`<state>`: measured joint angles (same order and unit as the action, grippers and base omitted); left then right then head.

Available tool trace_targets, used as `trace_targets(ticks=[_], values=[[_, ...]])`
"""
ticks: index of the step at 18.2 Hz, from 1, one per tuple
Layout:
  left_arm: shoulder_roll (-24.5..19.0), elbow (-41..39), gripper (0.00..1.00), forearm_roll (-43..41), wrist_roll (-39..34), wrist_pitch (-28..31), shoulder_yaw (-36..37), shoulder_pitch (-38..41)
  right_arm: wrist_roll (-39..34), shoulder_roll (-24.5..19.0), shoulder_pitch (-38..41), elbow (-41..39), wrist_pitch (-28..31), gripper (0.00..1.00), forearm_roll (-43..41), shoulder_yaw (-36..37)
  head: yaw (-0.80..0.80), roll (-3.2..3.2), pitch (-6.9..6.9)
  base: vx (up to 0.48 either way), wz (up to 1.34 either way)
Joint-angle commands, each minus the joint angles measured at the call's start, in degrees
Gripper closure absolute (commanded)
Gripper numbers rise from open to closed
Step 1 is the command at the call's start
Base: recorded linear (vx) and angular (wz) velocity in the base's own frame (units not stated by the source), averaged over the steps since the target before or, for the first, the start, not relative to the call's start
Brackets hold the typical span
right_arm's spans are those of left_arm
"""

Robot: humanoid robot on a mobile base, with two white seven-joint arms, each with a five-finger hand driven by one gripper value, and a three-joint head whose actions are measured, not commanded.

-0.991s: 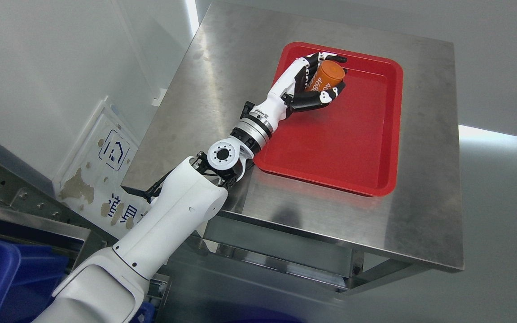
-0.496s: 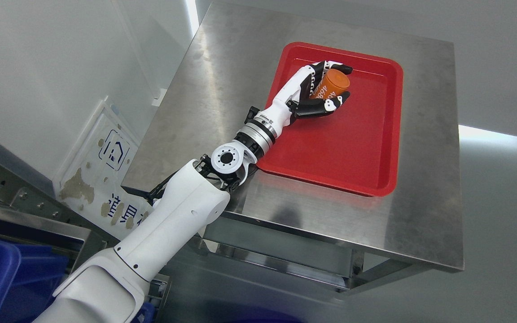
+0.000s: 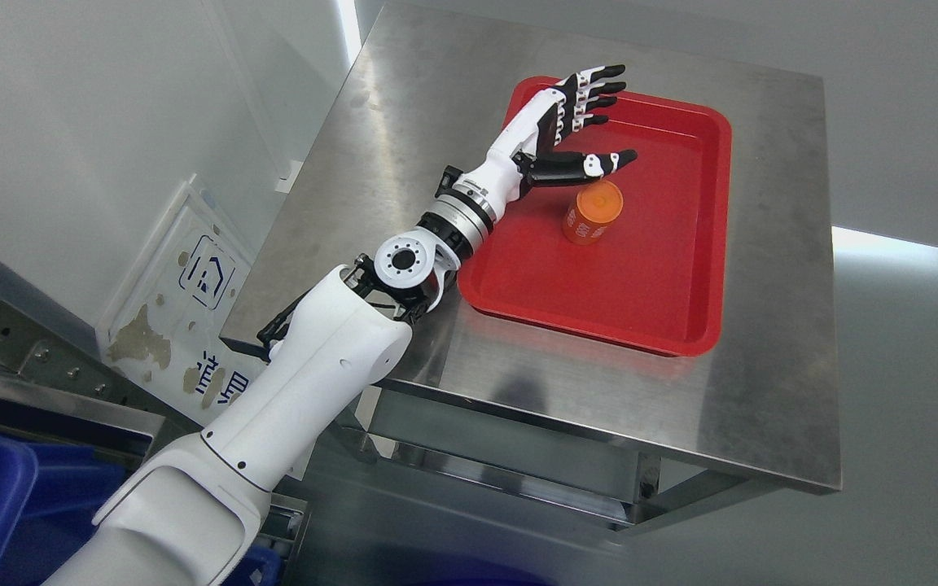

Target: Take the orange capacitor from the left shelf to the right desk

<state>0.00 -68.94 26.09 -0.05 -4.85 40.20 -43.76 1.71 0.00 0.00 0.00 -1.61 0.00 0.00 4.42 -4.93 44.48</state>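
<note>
Above red tray (image 3: pixel 681 268), left hand (image 3: pixel 571 130) outstretched, fingers spread.

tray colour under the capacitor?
Red tray, seen in the head view, holding the orange capacitor.

The scene is brightly and evenly lit from overhead. The steel desk (image 3: pixel 583 382) shows soft streaks of glare along its far left corner and a dull smudge of shadow near its front edge. A bright strip of light crosses the floor beyond the desk's right edge, and another runs along the wall past its far left corner. The red tray (image 3: pixel 685 321) casts only a thin shadow along its near rim. Focus is sharp throughout; straight edges lean as in a wide-angle view.
</note>
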Motion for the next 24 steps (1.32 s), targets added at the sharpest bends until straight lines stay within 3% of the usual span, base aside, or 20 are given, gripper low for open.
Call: trace_targets(ticks=[1,6,11,14,24], values=[[-1.0,0.1,0.13,-0.3,0.0,0.2,-12.8,-6.1,0.0,1.0,1.1,-1.0,0.3,0.00,0.2,0.7,0.00,0.00,0.00,0.000,0.00],[-1.0,12.3,0.11,-16.6,-0.1,0.8,-18.5,-8.2,0.0,1.0,1.1,-1.0,0.2,0.00,0.2,0.7,0.00,0.00,0.00,0.000,0.00],[-1.0,19.3,0.09,-21.9,-0.7,1.9,-20.2,-6.2,0.0,1.0,1.1,-1.0,0.3,0.00,0.2,0.7,0.00,0.00,0.00,0.000,0.00],[-1.0,19.5,0.09,-26.4,-0.7,1.9,-24.3,-4.2,0.0,1.0,1.1,-1.0,0.2,0.00,0.2,0.7,0.00,0.00,0.00,0.000,0.00],[-1.0,11.8,0.00,-26.3,-0.1,0.6,-28.4,3.1,0.0,1.0,1.1,-1.0,0.2,0.00,0.2,0.7,0.00,0.00,0.00,0.000,0.00]])
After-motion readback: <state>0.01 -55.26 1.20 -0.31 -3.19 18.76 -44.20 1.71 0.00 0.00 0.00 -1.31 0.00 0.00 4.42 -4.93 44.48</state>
